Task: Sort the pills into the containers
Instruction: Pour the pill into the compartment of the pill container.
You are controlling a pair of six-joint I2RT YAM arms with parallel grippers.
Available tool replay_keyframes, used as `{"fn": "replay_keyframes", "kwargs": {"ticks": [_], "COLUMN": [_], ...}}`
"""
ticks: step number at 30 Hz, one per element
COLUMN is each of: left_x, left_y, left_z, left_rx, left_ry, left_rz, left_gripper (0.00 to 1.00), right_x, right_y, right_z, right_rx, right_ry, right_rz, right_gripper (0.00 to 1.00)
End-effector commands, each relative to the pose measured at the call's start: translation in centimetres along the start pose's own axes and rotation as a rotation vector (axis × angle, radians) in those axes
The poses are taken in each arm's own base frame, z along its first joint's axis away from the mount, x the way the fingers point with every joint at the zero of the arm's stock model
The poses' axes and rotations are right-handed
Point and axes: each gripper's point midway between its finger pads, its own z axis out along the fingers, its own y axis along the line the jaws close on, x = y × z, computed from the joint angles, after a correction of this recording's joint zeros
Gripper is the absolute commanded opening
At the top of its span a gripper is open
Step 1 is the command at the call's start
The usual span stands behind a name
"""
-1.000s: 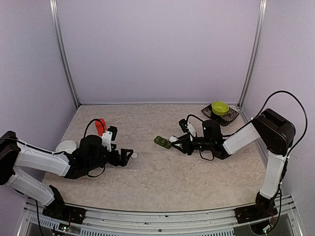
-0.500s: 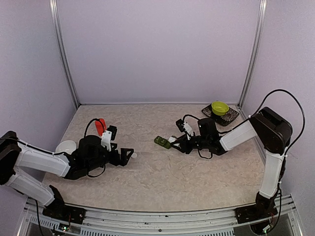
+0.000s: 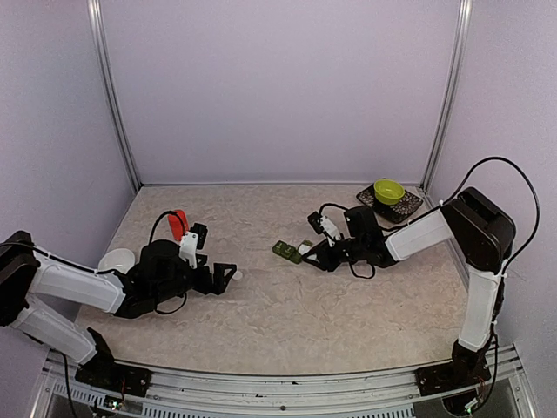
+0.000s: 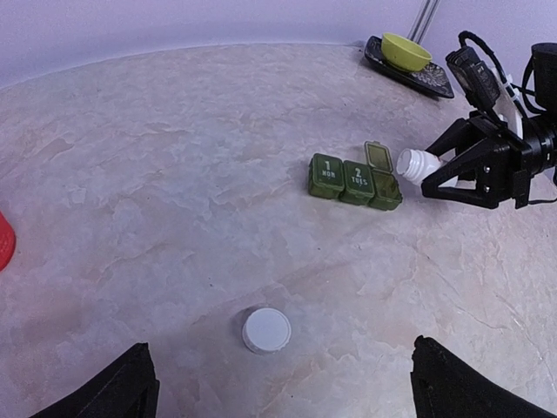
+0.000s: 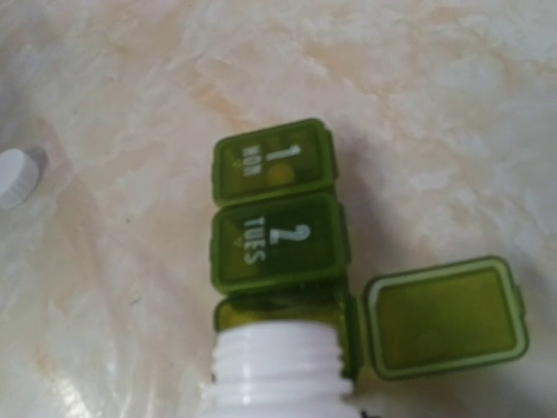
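The containers [image 3: 285, 252] are a dark green strip of three joined compartments in mid-table. In the right wrist view the containers [image 5: 274, 218] show lids marked 1 and 2 shut and the third lid [image 5: 446, 316] flipped open. A white pill bottle [image 5: 278, 374], uncapped, lies tilted with its threaded mouth over the open third compartment. My right gripper [image 3: 320, 252] is shut on this bottle [image 4: 418, 164]. No pills show plainly. My left gripper [image 4: 287, 383] stands open above the bottle's white cap [image 4: 266, 330], touching nothing.
A yellow-green bowl [image 3: 389, 191] sits on a dark tray [image 3: 409, 209] at the back right. A white dish [image 3: 116, 259] lies by the left arm, and a red object [image 3: 177, 224] stands behind it. Walls close in the table's sides and back.
My right gripper has moved left with the bottle, bringing its mouth up to the strip's open end compartment. The left arm and the cap have stayed still.
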Motion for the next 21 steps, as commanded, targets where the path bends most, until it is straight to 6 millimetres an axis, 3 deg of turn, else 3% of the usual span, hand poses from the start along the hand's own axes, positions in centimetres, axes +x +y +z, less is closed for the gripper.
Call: {"fn": "replay_keyframes", "kwargs": {"ticks": [1, 21], "left_x": [-0.14, 0.19], "left_y": [-0.02, 0.08], "left_z": [0.09, 0.27], "left_rx": [0.013, 0.013], "left_ry": [-0.013, -0.003], "left_rz": [-0.012, -0.021], "left_gripper": [0.99, 0.99], "right_x": [0.46, 0.57], "right_y": [-0.16, 0.75], "right_z": [0.74, 1.71], "right_rx": [0.016, 0.048], "right_ry": [0.048, 0.128], "right_rz": [-0.006, -0.042], "right_gripper": [0.04, 0.04]}}
